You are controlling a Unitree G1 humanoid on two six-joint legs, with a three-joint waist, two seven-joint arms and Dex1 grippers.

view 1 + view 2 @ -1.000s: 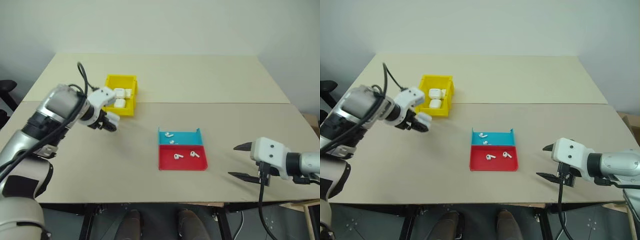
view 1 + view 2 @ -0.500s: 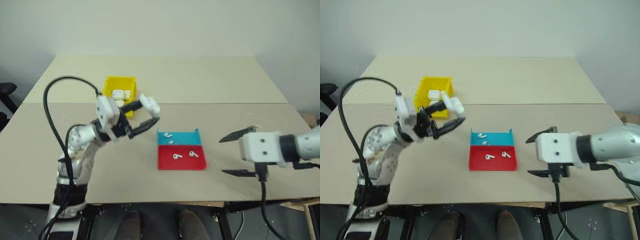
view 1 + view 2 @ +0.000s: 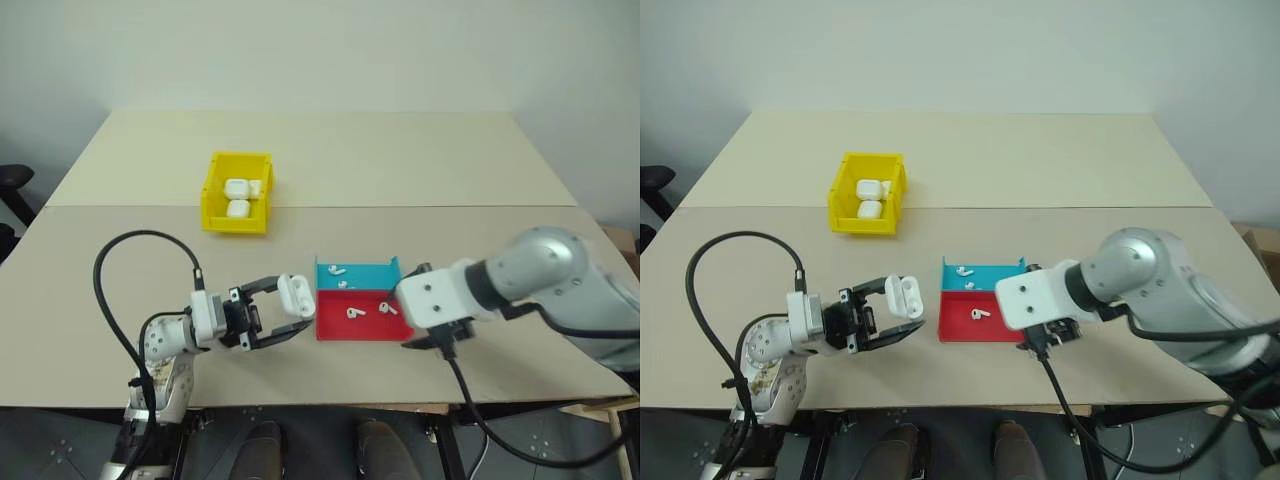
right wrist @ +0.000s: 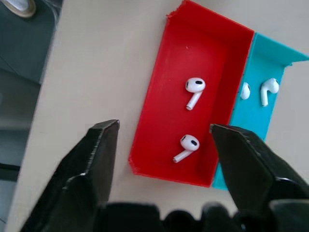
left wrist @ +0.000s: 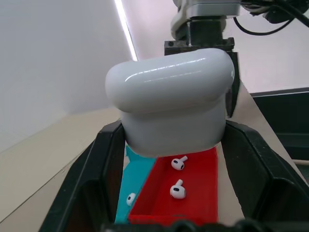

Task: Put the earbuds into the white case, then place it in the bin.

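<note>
Three cases: already lying in the bin (image 3: pixel 238 194), near the desk's far left.
Left gripper (image 3: pixel 283 312): near the front edge, jaws clamped on a fourth white case (image 3: pixel 295 296), lid open, held above the desk just left of the tray (image 3: pixel 365 327).
Earbuds: two in the tray's red half (image 4: pixel 193 92), two in the cyan half (image 4: pixel 268 90).
Right gripper (image 4: pixel 161 145): above the red half, jaws partly apart, holding nothing.
Risk: the earbuds are tiny and glossy; an off-centre pinch could flick one out.
</note>
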